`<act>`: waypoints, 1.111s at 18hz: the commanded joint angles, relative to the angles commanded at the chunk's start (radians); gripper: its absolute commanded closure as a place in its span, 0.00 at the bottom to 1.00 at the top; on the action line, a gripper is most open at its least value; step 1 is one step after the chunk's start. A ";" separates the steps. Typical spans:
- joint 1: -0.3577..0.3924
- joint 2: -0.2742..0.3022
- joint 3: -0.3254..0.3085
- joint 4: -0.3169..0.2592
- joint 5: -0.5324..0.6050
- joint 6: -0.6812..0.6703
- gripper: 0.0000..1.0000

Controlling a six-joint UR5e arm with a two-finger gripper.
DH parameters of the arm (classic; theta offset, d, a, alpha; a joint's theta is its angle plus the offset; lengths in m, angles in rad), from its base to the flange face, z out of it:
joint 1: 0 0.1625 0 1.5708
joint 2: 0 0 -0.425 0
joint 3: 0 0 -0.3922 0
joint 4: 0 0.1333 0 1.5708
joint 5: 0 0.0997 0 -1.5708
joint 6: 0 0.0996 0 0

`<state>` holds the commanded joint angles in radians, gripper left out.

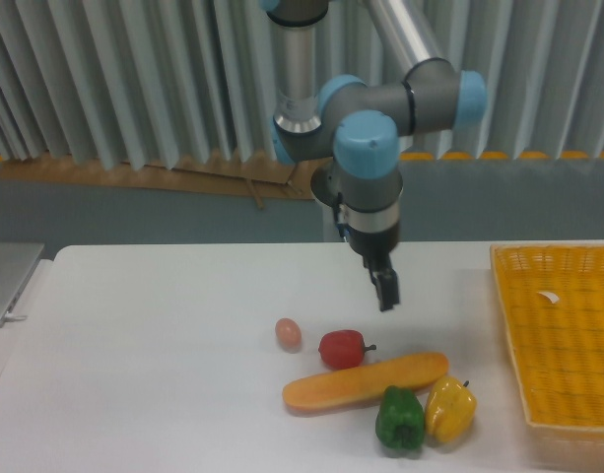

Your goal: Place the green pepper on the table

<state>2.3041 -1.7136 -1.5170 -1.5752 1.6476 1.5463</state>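
Green pepper [400, 421] on table [154, 345], tool [386, 289] above

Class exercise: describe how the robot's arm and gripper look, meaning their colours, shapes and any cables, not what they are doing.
The arm is built of silver-grey metal tubes joined by rounded dark-grey joints with light-blue caps. A grey cylindrical wrist narrows to a small black gripper with slim fingers. A dark cable loops beside the wrist.

The gripper [386, 289] hangs above the table [154, 335], with the red pepper [342, 349] just below-left of it and the egg [288, 333] further left. The long bread roll [366, 382] lies in front of the gripper; the green pepper [400, 421] and yellow pepper [450, 409] sit nearer still, touching. The basket tray [563, 340] stands well right.
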 joint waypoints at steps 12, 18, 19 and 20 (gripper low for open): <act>-0.014 0.167 -0.051 -0.112 -0.078 -0.009 0.00; -0.012 0.173 -0.055 -0.120 -0.078 -0.011 0.00; -0.012 0.178 -0.055 -0.123 -0.078 -0.009 0.00; -0.012 0.180 -0.055 -0.124 -0.078 -0.011 0.00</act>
<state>2.2918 -1.5340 -1.5723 -1.6996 1.5693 1.5355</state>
